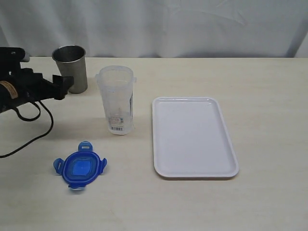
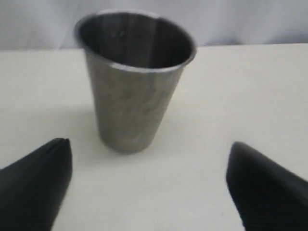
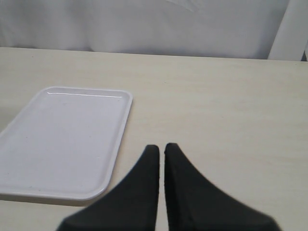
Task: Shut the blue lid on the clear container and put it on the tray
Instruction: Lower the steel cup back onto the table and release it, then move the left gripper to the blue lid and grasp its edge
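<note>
The open left tool (image 1: 65,86) is aimed at the cup (image 1: 71,67), which could be knocked over. The right tool (image 3: 161,147) is closed.

Blue lid (image 1: 80,168) — white tray (image 1: 192,137)

Clear container (image 1: 116,98) upright at mid-table, top open, white label near its base. Blue lid (image 1: 80,166) flat on the table, left of the container and nearer the camera, well apart from it, four flaps splayed outward. White tray (image 1: 192,137) flat, just right of the container, rounded corners, low rim.
</note>
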`<action>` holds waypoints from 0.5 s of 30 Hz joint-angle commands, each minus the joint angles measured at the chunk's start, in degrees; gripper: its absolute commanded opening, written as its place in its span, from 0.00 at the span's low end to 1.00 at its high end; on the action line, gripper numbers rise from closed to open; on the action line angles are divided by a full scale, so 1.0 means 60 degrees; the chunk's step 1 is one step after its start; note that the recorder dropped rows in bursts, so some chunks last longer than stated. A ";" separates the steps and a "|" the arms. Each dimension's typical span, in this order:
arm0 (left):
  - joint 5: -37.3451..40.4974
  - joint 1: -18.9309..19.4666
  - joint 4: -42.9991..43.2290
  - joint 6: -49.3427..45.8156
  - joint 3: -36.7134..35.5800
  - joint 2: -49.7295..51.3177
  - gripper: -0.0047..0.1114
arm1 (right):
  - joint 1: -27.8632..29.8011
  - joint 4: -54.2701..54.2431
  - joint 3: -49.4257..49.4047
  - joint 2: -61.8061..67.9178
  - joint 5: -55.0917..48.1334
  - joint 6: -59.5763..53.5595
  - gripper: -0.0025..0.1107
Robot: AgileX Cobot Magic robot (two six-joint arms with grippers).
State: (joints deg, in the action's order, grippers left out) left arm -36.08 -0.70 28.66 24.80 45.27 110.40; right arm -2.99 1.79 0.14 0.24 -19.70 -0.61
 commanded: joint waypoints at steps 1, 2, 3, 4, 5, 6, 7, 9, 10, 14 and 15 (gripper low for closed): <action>0.2434 -0.0064 0.0259 0.1079 -0.0445 -0.1224 0.52 | 0.0049 -0.0005 -0.0024 -0.0040 0.0021 0.0036 0.06; 0.2836 -0.0128 0.0495 0.1710 -0.0469 -0.1451 0.43 | 0.0049 -0.0005 -0.0024 -0.0040 0.0021 0.0036 0.06; 0.3333 -0.0258 0.0822 0.2548 -0.0469 -0.1670 0.37 | 0.0049 -0.0005 -0.0024 -0.0040 0.0021 0.0036 0.06; 0.4149 -0.0414 0.1418 0.3504 -0.0447 -0.1876 0.33 | 0.0049 -0.0005 -0.0024 -0.0040 0.0021 0.0036 0.06; 0.5168 -0.0612 0.2120 0.4588 -0.0403 -0.2048 0.29 | 0.0049 -0.0005 -0.0024 -0.0040 0.0021 0.0036 0.06; 0.6099 -0.0810 0.2702 0.5277 -0.0377 -0.2161 0.28 | 0.0049 -0.0005 -0.0024 -0.0040 0.0021 0.0036 0.06; 0.7359 -0.1139 0.2958 0.5510 -0.0377 -0.2243 0.26 | 0.0049 -0.0005 -0.0024 -0.0040 0.0021 0.0036 0.06; 0.8608 -0.1583 0.2381 0.4649 -0.0377 -0.2258 0.25 | 0.0049 -0.0005 -0.0024 -0.0040 0.0021 0.0036 0.06; 0.8871 -0.1822 0.1048 0.3547 -0.0377 -0.2258 0.25 | 0.0049 -0.0005 -0.0024 -0.0040 0.0021 0.0036 0.06; 0.9355 -0.2119 -0.4997 -0.2637 -0.0218 -0.2258 0.26 | 0.0049 -0.0005 -0.0024 -0.0040 0.0021 0.0036 0.06; 0.9598 -0.2034 -0.6218 -0.3747 -0.0157 -0.2258 0.28 | 0.0049 -0.0005 -0.0024 -0.0040 0.0021 0.0036 0.06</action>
State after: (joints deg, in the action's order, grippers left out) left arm 17.89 -12.74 12.49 23.89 43.15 97.46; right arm -2.99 1.79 0.14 0.24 -19.70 -0.61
